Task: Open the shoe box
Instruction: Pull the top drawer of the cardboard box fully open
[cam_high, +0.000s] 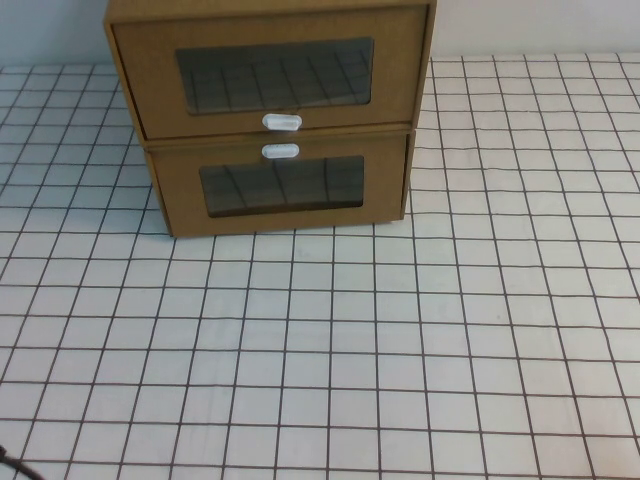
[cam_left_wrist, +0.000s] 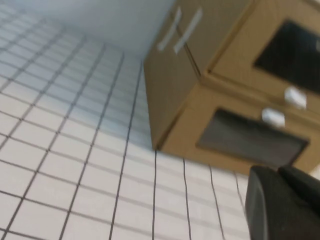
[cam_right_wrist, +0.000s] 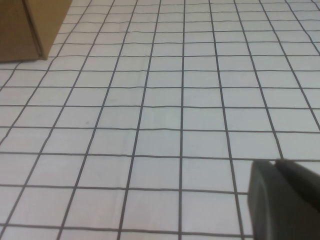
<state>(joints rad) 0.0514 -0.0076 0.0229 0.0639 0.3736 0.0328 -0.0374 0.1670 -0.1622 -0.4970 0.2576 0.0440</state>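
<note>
Shoe box stack: top box (cam_high: 270, 70) sits square on the bottom box (cam_high: 280, 190), at the far edge of the surface (cam_high: 400, 350), left of centre, back against the pale wall (cam_high: 540, 25). Both brown card, each with a dark window in the front flap. Both flaps are flush shut. The top handle (cam_high: 282, 122) is on the lower rim of its flap and the bottom handle (cam_high: 280, 151) on the upper rim of its own, so the two white tabs are just beside each other.

The surface is white with a dark grid.

Left claw (cam_left_wrist: 278, 170): out of the high view. Its own camera shows it above the grid, clear of the box fronts, tips together with no gap showing, holding nothing.

Right claw (cam_right_wrist: 276, 162): closed and empty, above bare grid, well apart from the box corner (also not in the high view).
</note>
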